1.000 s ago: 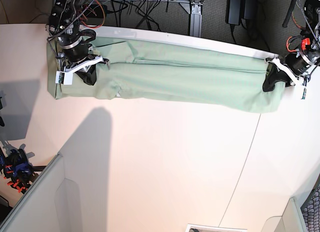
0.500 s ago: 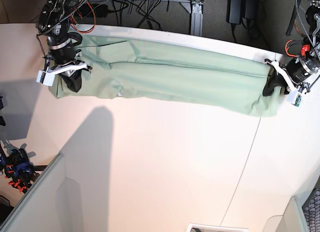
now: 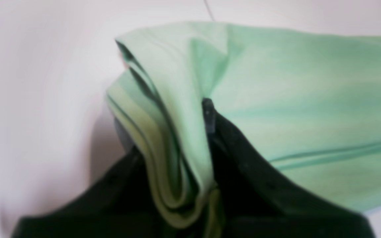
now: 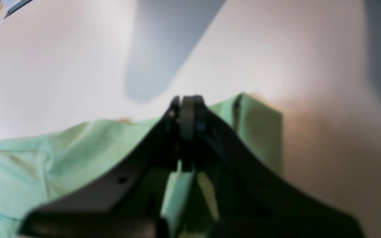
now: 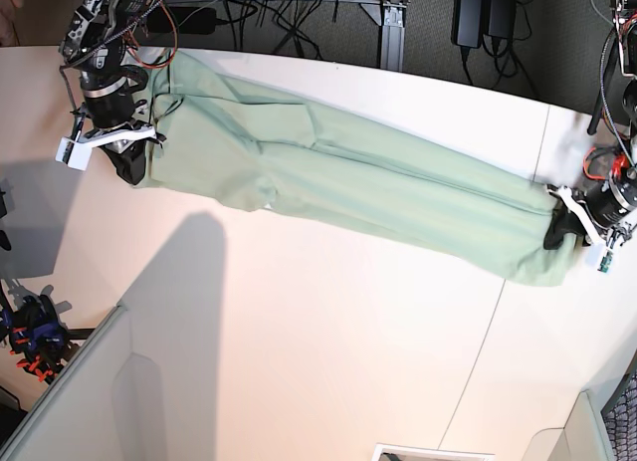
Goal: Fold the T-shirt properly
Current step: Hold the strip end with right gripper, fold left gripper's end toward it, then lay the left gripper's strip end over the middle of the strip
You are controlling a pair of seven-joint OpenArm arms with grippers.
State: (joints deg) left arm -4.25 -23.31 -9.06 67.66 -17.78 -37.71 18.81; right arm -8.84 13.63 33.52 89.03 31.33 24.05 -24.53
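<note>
item: pale mint-green cloth T-shirt (image 5: 348, 182)
state: folded into a long narrow band, creased lengthwise
pose: stretched diagonally, one end pinched
place: white tabletop

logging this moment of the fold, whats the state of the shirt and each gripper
T-shirt: folded into a long band, held by the left gripper only, slanting across the white table
left gripper: shut on a bunched end of the shirt
right gripper: shut but empty, over the opposite end

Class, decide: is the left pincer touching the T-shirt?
Touching. The left wrist view shows the left pincer shut on a bunched fold of the T-shirt, cloth squeezed between its black fingers.
</note>
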